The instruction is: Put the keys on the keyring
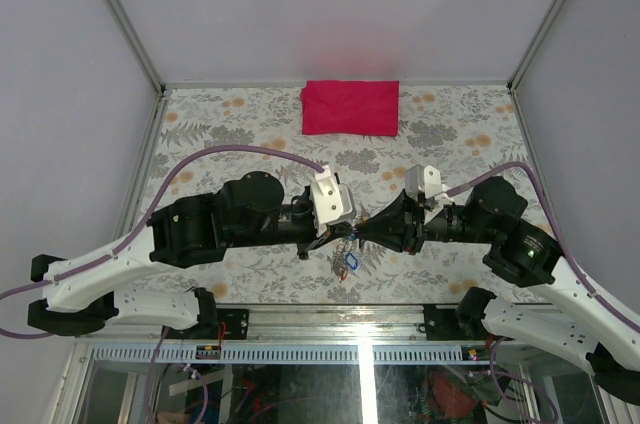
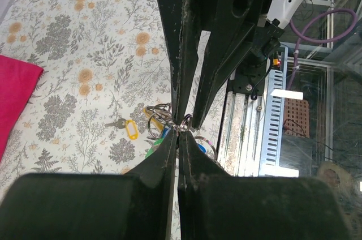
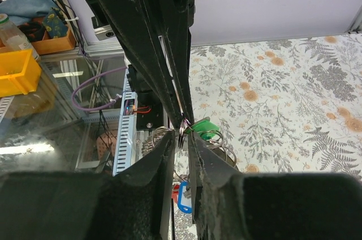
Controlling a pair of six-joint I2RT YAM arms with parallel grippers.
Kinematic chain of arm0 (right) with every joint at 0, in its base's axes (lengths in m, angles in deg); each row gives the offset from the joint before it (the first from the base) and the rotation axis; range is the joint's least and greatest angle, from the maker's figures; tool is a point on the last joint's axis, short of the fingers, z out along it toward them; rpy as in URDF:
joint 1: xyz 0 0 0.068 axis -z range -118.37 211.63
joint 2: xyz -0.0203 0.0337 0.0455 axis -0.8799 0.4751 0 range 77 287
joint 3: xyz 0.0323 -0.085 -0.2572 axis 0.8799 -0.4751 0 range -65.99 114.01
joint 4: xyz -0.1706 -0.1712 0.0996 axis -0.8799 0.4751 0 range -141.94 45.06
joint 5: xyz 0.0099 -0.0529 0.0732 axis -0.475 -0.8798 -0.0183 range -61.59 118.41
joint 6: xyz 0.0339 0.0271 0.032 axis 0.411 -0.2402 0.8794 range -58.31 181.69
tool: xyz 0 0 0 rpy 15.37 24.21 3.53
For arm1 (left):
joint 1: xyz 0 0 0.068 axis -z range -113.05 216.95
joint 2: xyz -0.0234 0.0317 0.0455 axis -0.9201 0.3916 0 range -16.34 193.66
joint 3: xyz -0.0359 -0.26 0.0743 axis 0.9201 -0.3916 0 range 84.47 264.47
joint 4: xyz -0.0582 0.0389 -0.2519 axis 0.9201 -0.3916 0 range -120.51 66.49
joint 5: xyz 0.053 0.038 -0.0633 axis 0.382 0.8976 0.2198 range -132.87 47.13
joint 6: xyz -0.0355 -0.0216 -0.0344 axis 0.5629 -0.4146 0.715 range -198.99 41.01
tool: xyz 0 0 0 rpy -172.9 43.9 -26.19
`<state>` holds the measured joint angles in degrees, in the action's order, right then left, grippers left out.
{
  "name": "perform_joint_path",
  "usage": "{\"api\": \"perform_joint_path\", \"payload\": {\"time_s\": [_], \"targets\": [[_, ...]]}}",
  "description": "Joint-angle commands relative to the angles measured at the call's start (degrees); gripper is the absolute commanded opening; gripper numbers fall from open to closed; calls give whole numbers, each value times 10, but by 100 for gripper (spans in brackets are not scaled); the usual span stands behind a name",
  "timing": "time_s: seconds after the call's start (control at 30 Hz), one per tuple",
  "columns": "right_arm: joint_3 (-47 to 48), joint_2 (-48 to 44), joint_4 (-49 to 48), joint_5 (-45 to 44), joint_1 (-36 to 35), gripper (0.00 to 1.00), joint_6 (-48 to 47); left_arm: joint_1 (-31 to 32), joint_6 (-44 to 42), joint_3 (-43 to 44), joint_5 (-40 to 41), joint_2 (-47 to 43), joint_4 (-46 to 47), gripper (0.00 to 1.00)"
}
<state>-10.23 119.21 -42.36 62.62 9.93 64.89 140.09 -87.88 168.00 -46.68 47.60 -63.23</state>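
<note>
Clamps ring (image 2: 184, 122) in fully closed left claw (image 2: 179, 133); faces right claw (image 3: 182, 141) at 3 o'clock, slightly parted around same ring, hold unclear, with keys (image 1: 348, 260) bunched at 6 o'clock

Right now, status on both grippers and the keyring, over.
Left gripper shut on keyring. Right gripper tip to tip with it, jaws narrow around ring, grip unclear. Keys bunched below. Red cloth well clear.
</note>
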Motion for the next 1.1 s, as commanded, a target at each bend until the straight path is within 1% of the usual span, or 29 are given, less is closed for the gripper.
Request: {"api": "perform_joint_path", "payload": {"time_s": [0.0,0.07,0.17,0.37,0.47,0.57,0.6,0.73,0.87,1.07], "targets": [[11,6,-45,19,0,19,6,2,-3,21,9,-8,30,0],[9,8,-45,19,0,13,7,2,-3,20,10,-8,31,0],[10,8,-44,16,0,0,6,2,-2,20,12,-9,33,0],[4,-22,-54,12,0,0,-6,2,3,7,16,-25,50,1],[5,-40,-55,11,-1,0,-18,2,7,-15,13,-50,76,10],[7,-53,-55,18,0,0,-29,2,12,-58,6,-86,120,21],[9,-55,-55,22,0,0,-33,3,13,-71,3,-98,135,23],[18,-59,-51,45,0,0,-41,2,21,-116,-9,-134,181,29],[25,-58,-51,60,-1,0,-41,2,25,-136,-24,-143,207,33],[27,-59,-60,37,0,0,-29,2,39,-158,-74,-135,262,37]]}}
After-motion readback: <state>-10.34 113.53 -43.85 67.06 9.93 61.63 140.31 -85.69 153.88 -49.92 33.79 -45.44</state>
